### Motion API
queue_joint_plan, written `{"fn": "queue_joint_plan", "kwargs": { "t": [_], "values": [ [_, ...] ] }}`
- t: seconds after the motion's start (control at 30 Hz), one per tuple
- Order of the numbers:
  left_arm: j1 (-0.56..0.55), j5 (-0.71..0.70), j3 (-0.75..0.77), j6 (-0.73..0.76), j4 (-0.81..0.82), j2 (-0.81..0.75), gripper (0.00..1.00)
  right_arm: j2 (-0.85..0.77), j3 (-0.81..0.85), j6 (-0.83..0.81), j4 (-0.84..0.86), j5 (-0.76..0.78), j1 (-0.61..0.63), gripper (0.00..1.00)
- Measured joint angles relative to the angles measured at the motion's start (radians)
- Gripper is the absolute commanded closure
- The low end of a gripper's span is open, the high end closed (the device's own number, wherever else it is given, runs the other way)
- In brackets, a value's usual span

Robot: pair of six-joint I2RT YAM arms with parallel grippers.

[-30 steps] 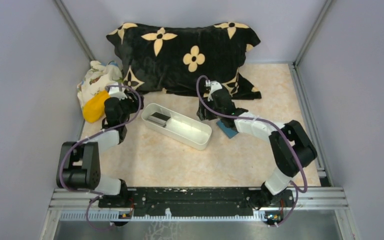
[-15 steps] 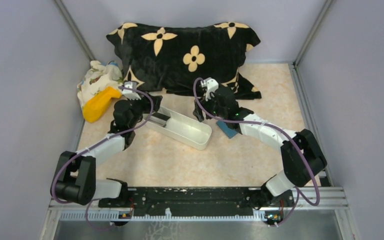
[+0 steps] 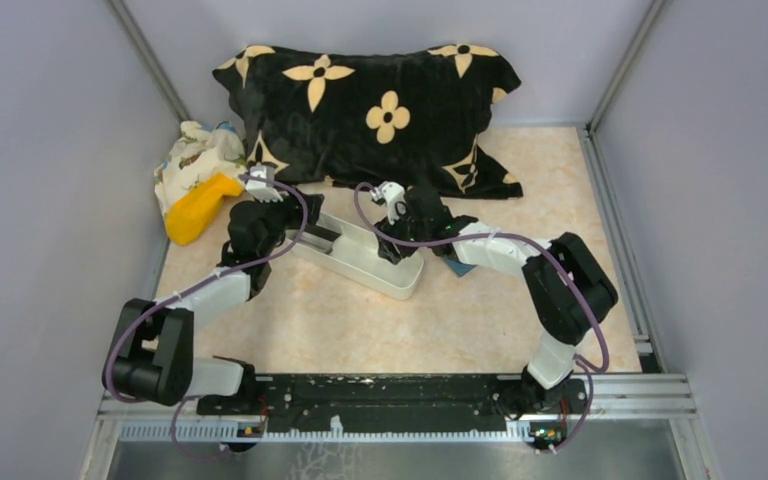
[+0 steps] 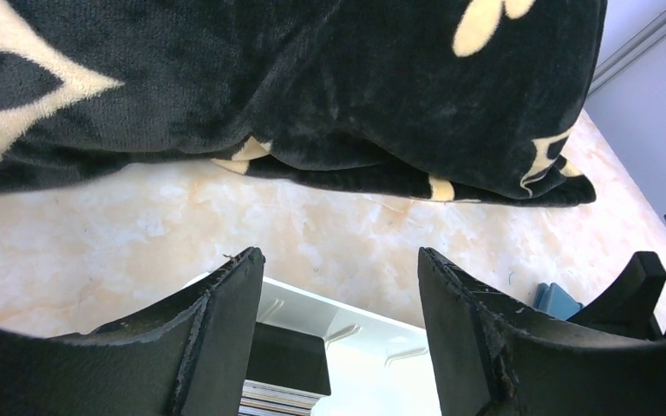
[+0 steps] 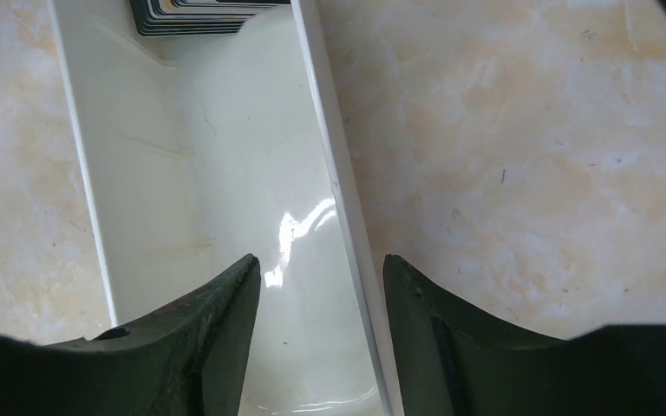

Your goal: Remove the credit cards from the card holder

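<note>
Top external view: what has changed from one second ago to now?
The right tool moved left, away from the blue object, over the white tray. The left tool moved right to the tray's far end, by the cards. Both are open, empty. Tray, blue object, pillow stayed.

1. We read no text, label, brand, number or sign in any view.
2. The black pillow (image 3: 380, 110) carries only cream flower and star shapes. We make out no letters among them.
3. The credit cards (image 5: 199, 19) lie stacked in the white tray (image 5: 225, 173). Any print on them is too small to tell.
</note>
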Motion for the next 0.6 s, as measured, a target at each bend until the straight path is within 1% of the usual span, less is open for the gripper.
{"fn": "queue_joint_plan", "kwargs": {
  "t": [0.07,0.23,0.33,0.5,0.6],
  "values": [
    [0.0,-0.004,-0.001,0.003,0.0,0.003,0.28,0.021,0.01,-0.008,-0.01,0.001,0.0,0.56],
    [0.0,-0.007,-0.001,0.005,0.001,0.006,0.28,0.046,0.041,-0.016,-0.025,0.018,0.0,0.8],
    [0.0,-0.007,-0.001,0.006,0.001,0.011,0.28,0.051,0.061,-0.014,-0.026,0.027,0.0,0.85],
    [0.0,-0.007,-0.001,0.006,0.001,0.015,0.28,0.062,0.099,-0.01,-0.029,0.028,0.0,1.0],
    [0.0,-0.007,-0.001,0.007,0.001,0.015,0.28,0.083,0.122,-0.006,-0.031,0.015,0.0,1.0]
  ]
}}
